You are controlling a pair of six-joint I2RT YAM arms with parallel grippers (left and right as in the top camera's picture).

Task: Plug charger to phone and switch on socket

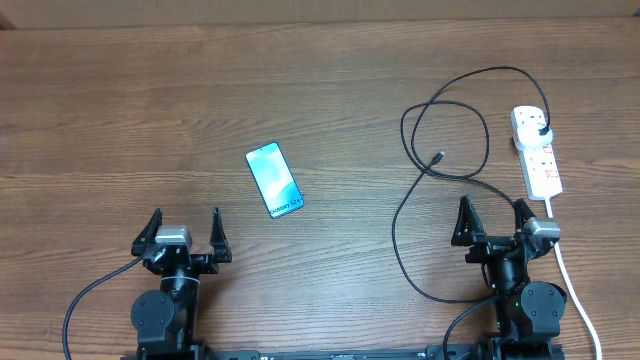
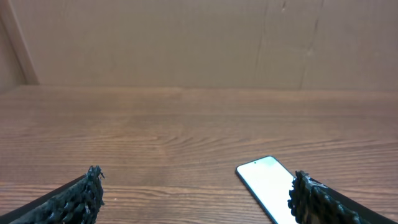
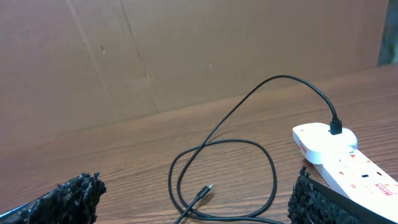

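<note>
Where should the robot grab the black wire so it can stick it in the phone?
Probably just behind the connector tip of the charger, coming straight down with the nearer right gripper. That end lies loose and flat on the table, so the fingers can close across the thin cable there.

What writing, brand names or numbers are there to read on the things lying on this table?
Phone: one short line of dark text at the screen end nearest the robot, starting with "Galaxy".
Power strip: small red marks by its switches, too blurred to read as words or numbers.
Black cable: no writing shows.
So only "Galaxy" here can be quoted.
</note>
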